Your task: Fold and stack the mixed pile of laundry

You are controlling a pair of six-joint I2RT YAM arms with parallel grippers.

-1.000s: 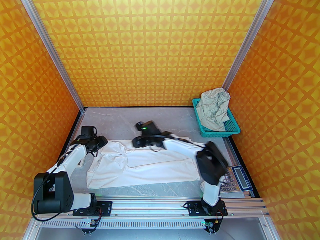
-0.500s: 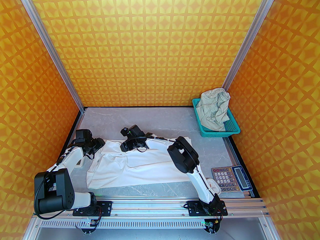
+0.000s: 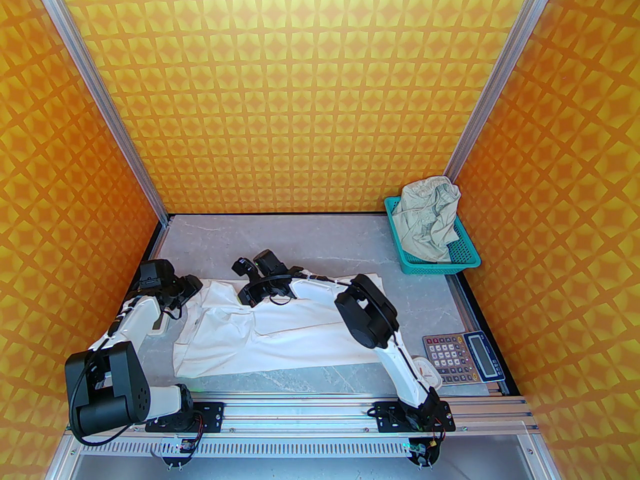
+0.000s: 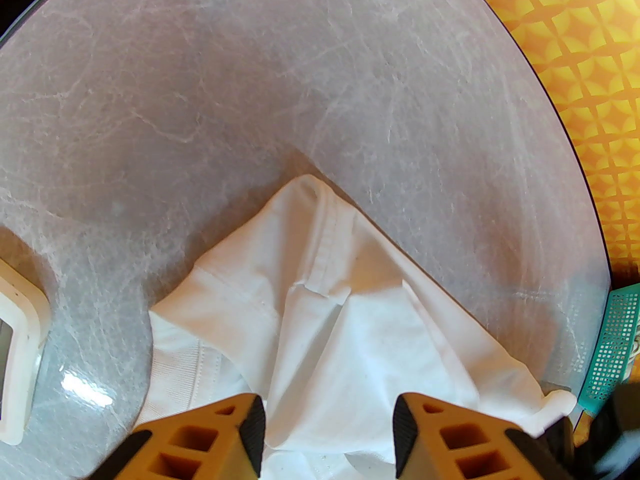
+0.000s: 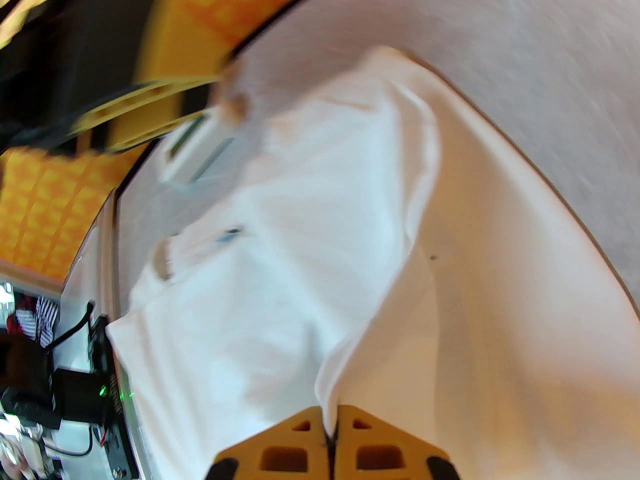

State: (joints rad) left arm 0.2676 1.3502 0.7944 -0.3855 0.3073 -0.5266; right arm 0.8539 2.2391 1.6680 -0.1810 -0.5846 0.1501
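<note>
The white trousers lie spread across the middle of the table. My right gripper (image 3: 246, 295) is at the trousers' far edge, left of centre. In the right wrist view that gripper (image 5: 332, 433) is shut, with a raised fold of the trousers pinched in it. My left gripper (image 3: 192, 288) sits at the trousers' far left corner. In the left wrist view it (image 4: 327, 438) is open, with the trousers' waist end lying under and between the fingers (image 4: 250, 433). The pale greenish shorts (image 3: 430, 218) sit crumpled in the basket.
The teal mesh basket (image 3: 465, 258) stands at the back right corner. A calculator (image 3: 462, 358) lies near the front right edge, and a white object (image 3: 430, 370) is beside it. Another white device (image 4: 15, 353) lies on the table left of the trousers.
My right arm swung left along the trousers' far edge, uncovering the calculator, and its jaws closed on a fold of cloth. My left gripper drew slightly left.
</note>
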